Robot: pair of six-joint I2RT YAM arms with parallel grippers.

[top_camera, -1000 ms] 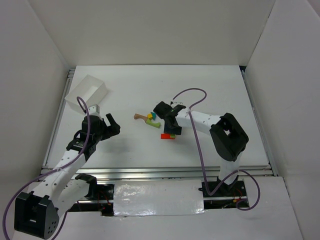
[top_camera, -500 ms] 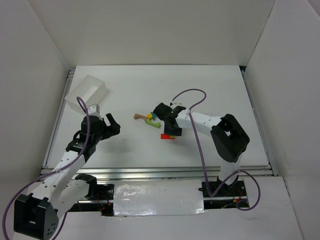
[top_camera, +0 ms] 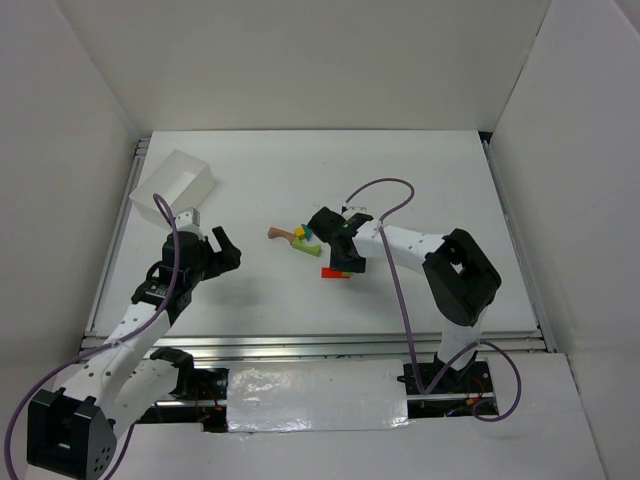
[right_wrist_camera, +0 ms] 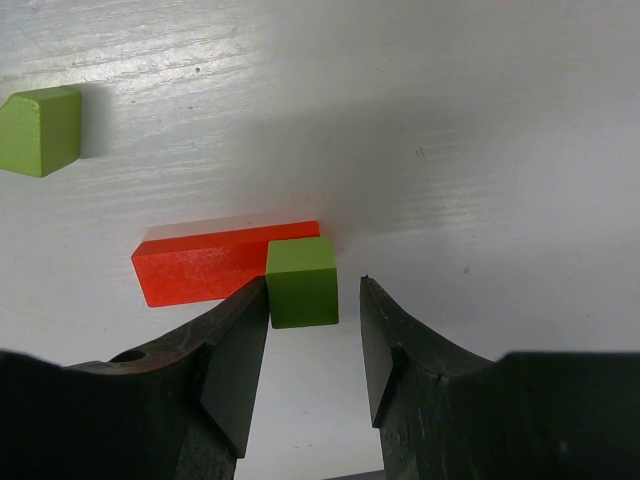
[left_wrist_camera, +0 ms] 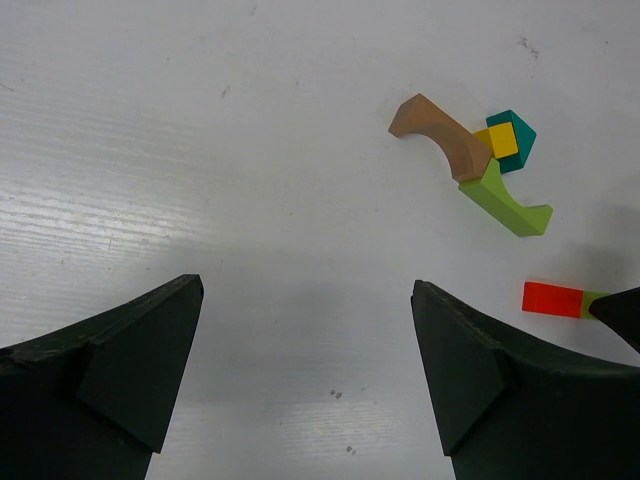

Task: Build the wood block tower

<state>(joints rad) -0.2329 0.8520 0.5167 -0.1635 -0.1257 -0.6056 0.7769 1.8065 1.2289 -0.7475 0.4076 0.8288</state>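
Left end effector (left_wrist_camera: 306,288) wide open; right end effector (right_wrist_camera: 313,290) part-open astride the green cube (right_wrist_camera: 300,268) against the red block (right_wrist_camera: 200,268)

Left claw (left_wrist_camera: 305,288) spread wide; right claw (right_wrist_camera: 313,285) half-parted, arm reaching inward.

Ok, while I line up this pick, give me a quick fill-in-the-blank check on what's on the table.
1. The right gripper has a finger on each side of the small cube, whose colour is ___.
2. That cube touches the flat block, whose colour is ___.
3. The left gripper holds nothing and is ___.
4. In the far ___ corner of the table stands the white box.
Missing words: green; red; open; left.
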